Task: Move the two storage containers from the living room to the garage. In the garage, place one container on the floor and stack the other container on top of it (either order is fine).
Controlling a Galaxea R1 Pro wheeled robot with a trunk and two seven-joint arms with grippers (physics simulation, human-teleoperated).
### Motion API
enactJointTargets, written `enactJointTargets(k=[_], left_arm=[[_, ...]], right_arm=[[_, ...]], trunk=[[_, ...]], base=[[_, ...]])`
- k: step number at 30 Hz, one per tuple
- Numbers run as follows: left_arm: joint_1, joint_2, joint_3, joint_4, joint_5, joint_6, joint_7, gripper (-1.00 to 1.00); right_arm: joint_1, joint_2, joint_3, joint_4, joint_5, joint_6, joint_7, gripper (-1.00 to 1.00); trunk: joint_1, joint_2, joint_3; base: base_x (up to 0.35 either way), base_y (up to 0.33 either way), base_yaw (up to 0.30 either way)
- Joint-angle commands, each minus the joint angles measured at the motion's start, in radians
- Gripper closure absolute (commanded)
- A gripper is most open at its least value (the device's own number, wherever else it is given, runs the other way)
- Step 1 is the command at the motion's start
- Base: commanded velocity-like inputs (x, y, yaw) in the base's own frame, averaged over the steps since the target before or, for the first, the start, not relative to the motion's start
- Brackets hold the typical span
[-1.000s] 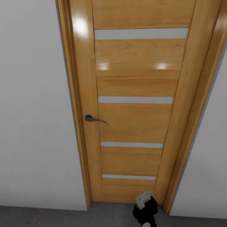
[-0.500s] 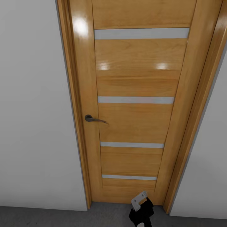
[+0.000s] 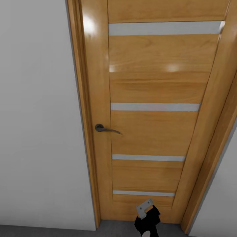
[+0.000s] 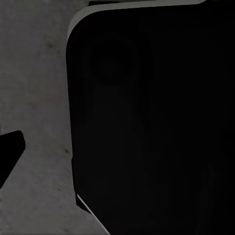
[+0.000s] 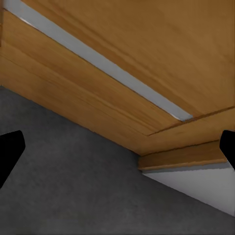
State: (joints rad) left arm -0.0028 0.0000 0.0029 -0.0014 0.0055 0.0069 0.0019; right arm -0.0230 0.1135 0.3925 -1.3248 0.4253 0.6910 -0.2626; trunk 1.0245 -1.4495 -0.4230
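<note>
Head view: a closed wooden door (image 3: 154, 108) stands directly ahead, honey-coloured, with four narrow pale horizontal strips set into its panel. A dark lever handle (image 3: 104, 128) sits on the door's left stile. The wooden door frame (image 3: 86, 115) borders it on both sides, and plain pale grey-white walls (image 3: 36, 115) run to either side of the frame. A strip of dark grey floor (image 3: 46, 231) shows along the lower edge of the view.

The right gripper (image 3: 147, 217) appears low in this view, a black body with a light grey plate on top, held just in front of the door's bottom rail. Right wrist view: the two black fingertips (image 5: 10, 152) sit at opposite edges of the picture, well apart, with nothing between them. Beyond them lie the rough, speckled concrete, the door's lowest panel with one pale strip, the foot of the frame and a wedge of pale wall.

Left wrist view: one black fingertip (image 4: 9, 152) shows over speckled grey concrete. A large dark rounded body (image 4: 156, 122), apparently part of the robot, covers most of the rest. Whether the left gripper is spread or closed cannot be told.

No storage container can be located from these views.
</note>
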Motion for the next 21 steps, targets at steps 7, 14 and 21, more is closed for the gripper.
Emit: enactJointTargets(k=[7, 14, 21], left_arm=[[0.0, 0.0, 0.0, 0.0, 0.001, 0.001, 0.002, -1.0], [0.0, 0.0, 0.002, 0.0, 0.002, 0.001, 0.004, -1.0], [0.0, 0.0, 0.002, 0.0, 0.002, 0.001, 0.002, -1.0]], right_arm=[[-0.032, -0.002, 0.003, -0.002, 0.003, 0.007, -0.002, -1.0], [-0.035, -0.004, 0.009, -0.004, 0.003, 0.006, -0.001, -1.0], [-0.034, -0.005, 0.017, -0.052, 0.003, 0.005, -0.001, -1.0]], trunk=[[0.0, -0.001, -0.001], [0.0, -0.001, -0.001], [0.0, -0.001, -0.001]], base=[[0.222, 0.192, 0.0], [0.042, 0.037, 0.0], [0.004, 0.003, 0.0]])
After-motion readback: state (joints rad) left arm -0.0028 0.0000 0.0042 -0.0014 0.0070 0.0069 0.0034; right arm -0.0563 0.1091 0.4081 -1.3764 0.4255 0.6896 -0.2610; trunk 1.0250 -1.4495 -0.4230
